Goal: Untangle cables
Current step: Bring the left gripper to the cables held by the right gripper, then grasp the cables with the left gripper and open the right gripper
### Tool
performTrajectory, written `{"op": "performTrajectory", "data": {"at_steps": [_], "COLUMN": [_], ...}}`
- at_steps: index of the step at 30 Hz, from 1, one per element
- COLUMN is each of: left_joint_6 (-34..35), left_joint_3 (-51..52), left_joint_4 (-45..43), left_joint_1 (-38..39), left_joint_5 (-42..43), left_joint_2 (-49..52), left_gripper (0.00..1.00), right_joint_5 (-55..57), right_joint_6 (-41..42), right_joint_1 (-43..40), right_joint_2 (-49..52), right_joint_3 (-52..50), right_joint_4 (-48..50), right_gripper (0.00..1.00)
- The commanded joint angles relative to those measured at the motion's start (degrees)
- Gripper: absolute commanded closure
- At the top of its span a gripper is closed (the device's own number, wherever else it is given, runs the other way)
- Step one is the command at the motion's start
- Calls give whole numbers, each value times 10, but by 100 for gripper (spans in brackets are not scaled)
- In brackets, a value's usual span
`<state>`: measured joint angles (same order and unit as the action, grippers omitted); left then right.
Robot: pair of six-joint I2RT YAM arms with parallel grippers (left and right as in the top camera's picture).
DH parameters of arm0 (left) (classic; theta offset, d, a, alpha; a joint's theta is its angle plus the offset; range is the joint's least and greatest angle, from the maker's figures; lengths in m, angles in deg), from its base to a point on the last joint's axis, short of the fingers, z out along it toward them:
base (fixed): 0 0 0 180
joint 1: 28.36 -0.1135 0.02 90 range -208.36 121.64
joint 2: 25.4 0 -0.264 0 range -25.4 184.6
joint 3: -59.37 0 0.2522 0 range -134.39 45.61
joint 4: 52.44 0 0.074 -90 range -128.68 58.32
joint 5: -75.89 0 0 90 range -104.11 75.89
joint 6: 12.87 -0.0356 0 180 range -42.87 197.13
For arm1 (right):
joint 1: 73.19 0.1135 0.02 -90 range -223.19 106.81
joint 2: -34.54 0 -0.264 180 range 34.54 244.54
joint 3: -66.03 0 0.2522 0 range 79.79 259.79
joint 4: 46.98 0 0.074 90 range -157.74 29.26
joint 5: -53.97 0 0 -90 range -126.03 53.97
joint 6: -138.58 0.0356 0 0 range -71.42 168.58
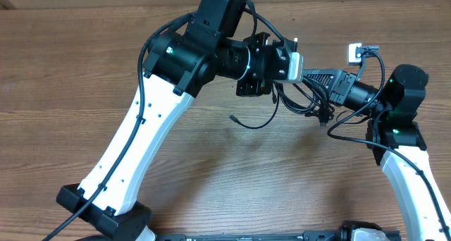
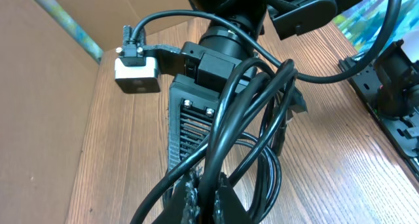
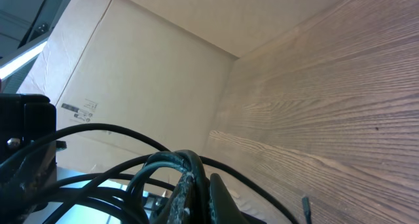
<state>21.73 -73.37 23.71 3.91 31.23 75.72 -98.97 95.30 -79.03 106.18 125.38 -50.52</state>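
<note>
Several thin black cables [image 1: 301,102] hang in a tangled bunch between my two grippers above the table. My left gripper [image 1: 282,84] comes in from the left, and in the left wrist view its fingers [image 2: 204,199] are shut on several black strands of the cables [image 2: 252,112]. My right gripper [image 1: 309,77] points left from the right arm. Its fingers [image 3: 200,196] are shut on several looped strands [image 3: 171,164]. One loop trails down to a loose plug end [image 1: 234,118] above the wood, also in the right wrist view as a plug end [image 3: 305,207].
The wooden table [image 1: 84,72] spreads to all sides. A cardboard wall [image 3: 150,73] stands along the far edge. The right gripper's ribbed body [image 2: 190,119] and its small camera [image 2: 137,76] sit close in front of my left gripper. A black rail [image 1: 282,235] runs along the near edge.
</note>
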Motion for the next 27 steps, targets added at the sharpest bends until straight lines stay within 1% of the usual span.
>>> {"op": "performTrajectory", "data": {"at_steps": [1,6,10,13,18,19,20,22,23,27], "left_joint_6": [42,103,134,137,137,137,137,137,137,143], "left_joint_3": [-8,-8,-8,-8,-8,-8,-8,-8,-8,-8], "left_joint_4": [-1,-16,-25,-27,-27,-27,-27,-27,-27,-27], "left_joint_1": [-27,-62,-80,-83,-83,-83,-83,-83,-83,-83], "left_joint_5": [36,36,36,36,36,35,35,35,35,8], "left_joint_2": [-53,-68,-77,-78,-78,-78,-78,-78,-78,-78], "left_gripper": [96,96,96,96,96,96,96,96,96,96], "right_joint_5": [55,71,96,91,89,89,89,88,80,26], "right_joint_6": [-3,-3,-2,-2,-2,-2,-2,-2,-2,-3], "right_joint_1": [-3,-4,-4,-4,-4,-4,-4,-4,-4,-4], "right_joint_2": [7,7,7,7,7,7,7,7,7,7], "right_joint_3": [2,2,2,2,2,2,2,2,2,2], "right_joint_4": [-6,-14,-38,-39,-39,-39,-39,-39,-38,-1], "right_gripper": [97,96,97,94,93,90,82,76,69,58]}}
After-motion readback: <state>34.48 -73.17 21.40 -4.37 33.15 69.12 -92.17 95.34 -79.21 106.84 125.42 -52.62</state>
